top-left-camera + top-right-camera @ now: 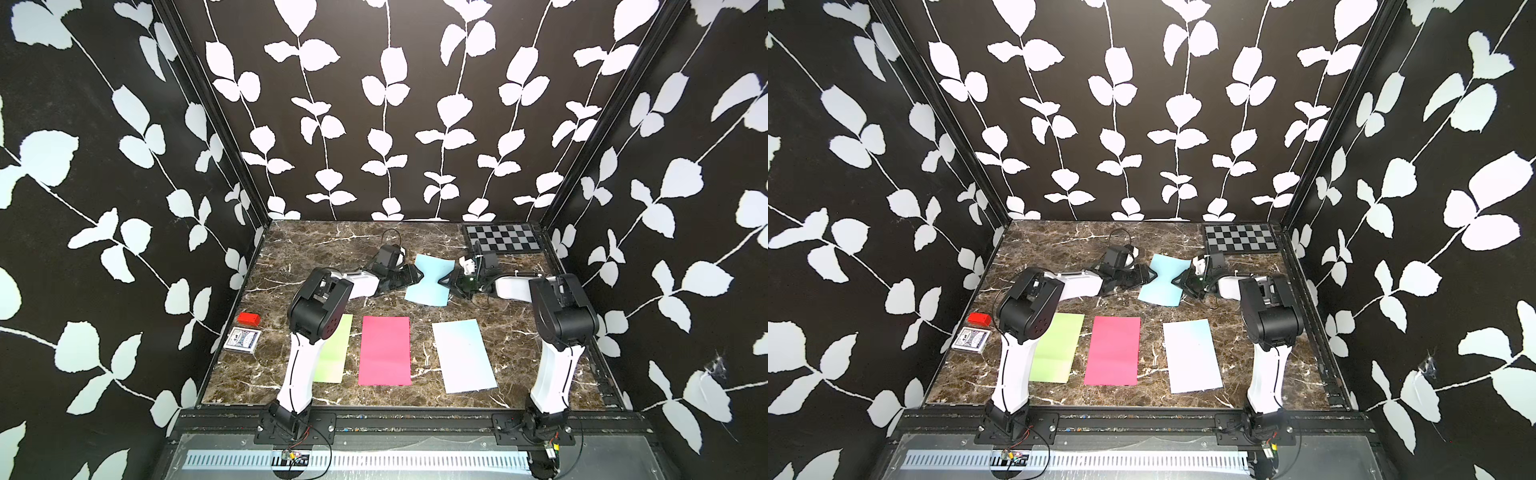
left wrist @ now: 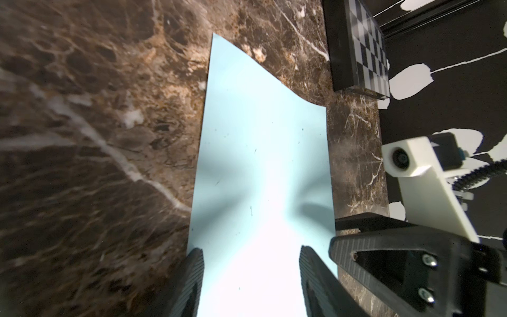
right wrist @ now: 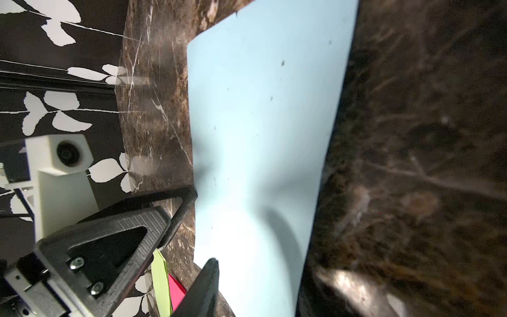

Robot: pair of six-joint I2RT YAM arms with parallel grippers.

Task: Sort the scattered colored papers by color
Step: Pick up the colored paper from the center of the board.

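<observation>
- The blue sheet (image 1: 428, 291) sits on the tabletop (image 1: 316, 245) between the two grippers, which face each other across it.
- Its long axis runs crosswise to the line joining the two pairs of jaws. One short end points away toward the back wall (image 1: 374, 124) and the other toward the arms' bases, at a slight slant.
- The left gripper (image 1: 418, 275) is at one long edge, about mid-length. In its wrist view the jaws are released and well apart, with the sheet spanning the gap between them. I cannot tell whether the tips press on it.
- The right gripper (image 1: 444, 279) is at the opposite long edge. Only one finger (image 3: 210, 277) shows in its wrist view, at the sheet's edge, so I cannot tell whether its jaws are clenched or released.
- The sheet is buckled, not flat: shaded dents run in from both long edges beside the jaws, and a far corner curls.
- Three more sheets lie flat in a row on the base side of the jaws, with long axes roughly parallel to the blue sheet's.
- The green sheet (image 1: 1059, 347) is behind the left jaws, partly under the left arm (image 1: 301, 361).
- The pink sheet (image 1: 385, 351) is in the middle, apart from both neighbours.
- The second blue sheet (image 1: 464, 357), pale in glare, is behind the right jaws and slightly slanted.
- A checkerboard (image 1: 503, 237) lies beyond the right jaws in the back corner, apart from the blue sheet.
- A red box (image 1: 248, 319) and a card box (image 1: 242, 340) sit just beside each other, well off to the outer side of the left jaws.
</observation>
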